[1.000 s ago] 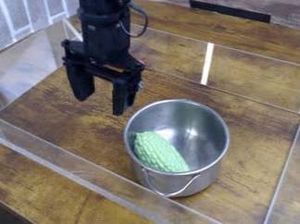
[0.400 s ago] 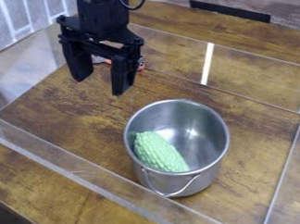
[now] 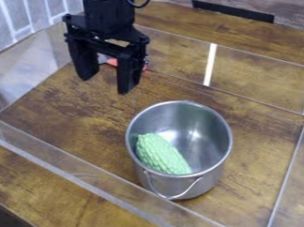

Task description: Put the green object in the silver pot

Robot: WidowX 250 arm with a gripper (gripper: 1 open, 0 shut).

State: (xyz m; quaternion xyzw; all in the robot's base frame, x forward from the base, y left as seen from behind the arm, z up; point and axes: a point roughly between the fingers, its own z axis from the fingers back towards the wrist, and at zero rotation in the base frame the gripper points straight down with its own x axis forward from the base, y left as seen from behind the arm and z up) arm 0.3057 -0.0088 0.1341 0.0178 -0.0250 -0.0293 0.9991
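The light green, bumpy oval object point(image 3: 161, 154) lies inside the silver pot point(image 3: 208, 120), against its left inner wall. The round steel pot stands on the wooden table at centre right, its wire handle loop point(image 3: 180, 189) hanging at the front. My black gripper point(image 3: 106, 79) hangs up and to the left of the pot, pointing down, its two fingers spread wide and open with nothing between them. It is well apart from the pot and the green object.
A small red object point(image 3: 112, 60) shows behind the gripper's fingers. Clear plastic walls point(image 3: 68, 165) fence the wooden table point(image 3: 67, 118) at the front and left, with an upright clear panel point(image 3: 212, 64) behind the pot.
The gripper has lifted a little and drawn slightly farther back from the pot, still open. The green object and the pot have not moved.
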